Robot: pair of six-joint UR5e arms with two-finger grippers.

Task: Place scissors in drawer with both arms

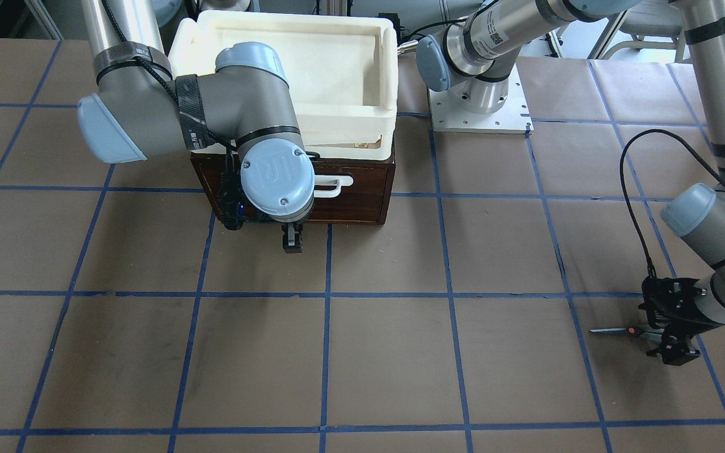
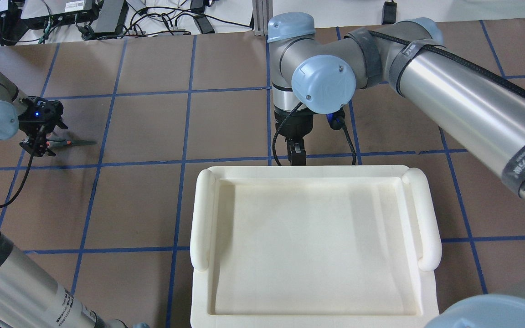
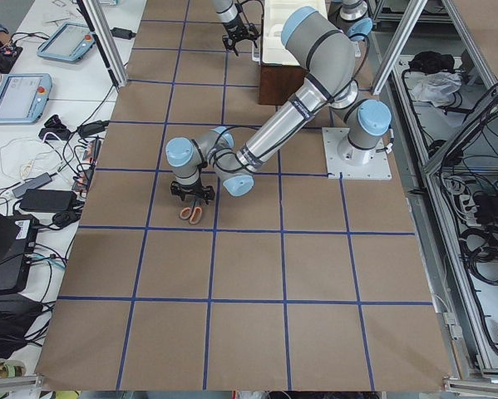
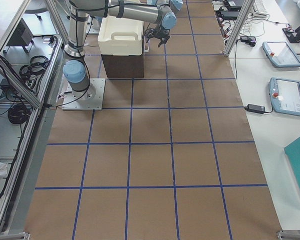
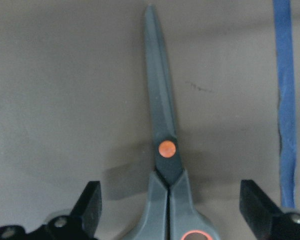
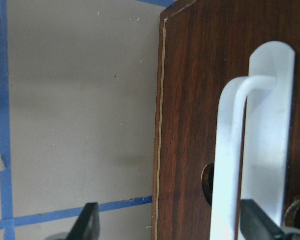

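The scissors lie flat on the brown table, blades pointing away from my left gripper. In the left wrist view the scissors lie between the open fingertips, which stand either side of the grey handles. The dark brown drawer looks closed, and its white bar handle faces my right gripper. In the right wrist view the handle stands between the open fingers, close to the right-hand fingertip. From overhead the right gripper is at the tray's far edge.
A cream-white plastic tray sits on top of the drawer box and hides the box from overhead. The left arm's base plate is bolted beside the box. Blue tape lines grid the table. Operator tables with tablets flank the far side.
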